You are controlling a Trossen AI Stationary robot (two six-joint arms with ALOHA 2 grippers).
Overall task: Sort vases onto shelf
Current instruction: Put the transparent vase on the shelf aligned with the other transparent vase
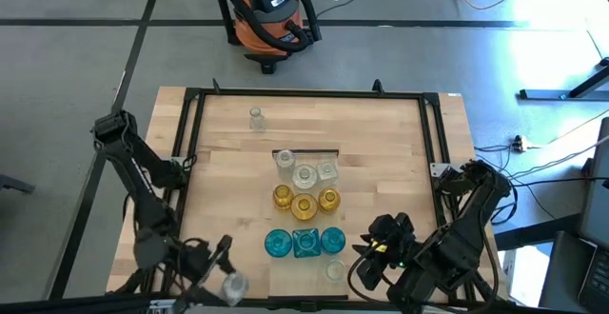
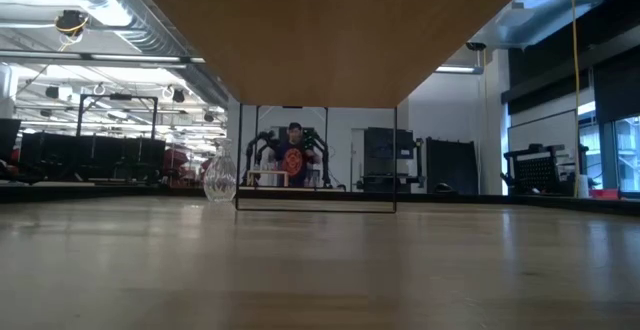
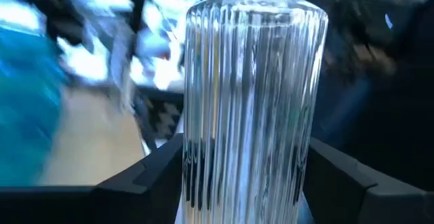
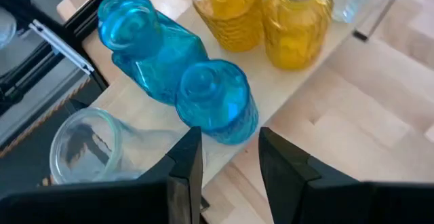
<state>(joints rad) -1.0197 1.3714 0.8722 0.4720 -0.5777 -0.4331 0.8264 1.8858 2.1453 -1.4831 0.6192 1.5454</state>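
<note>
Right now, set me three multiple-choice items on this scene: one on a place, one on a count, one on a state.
1. Where do the teal vases stand?
A. on the shelf, next to the amber row
B. on the floor
C. off the shelf, at the table's far edge

2. How many amber vases are there?
A. one
B. three
C. six

3. What is the left hand doing?
A. hanging empty
B. gripping a ribbed clear vase
C. pressing on the shelf

Key:
1 A: the high view shows them on the plank beside the amber ones.
2 B: three show in one row.
3 B: its fingers flank the glass.
</note>
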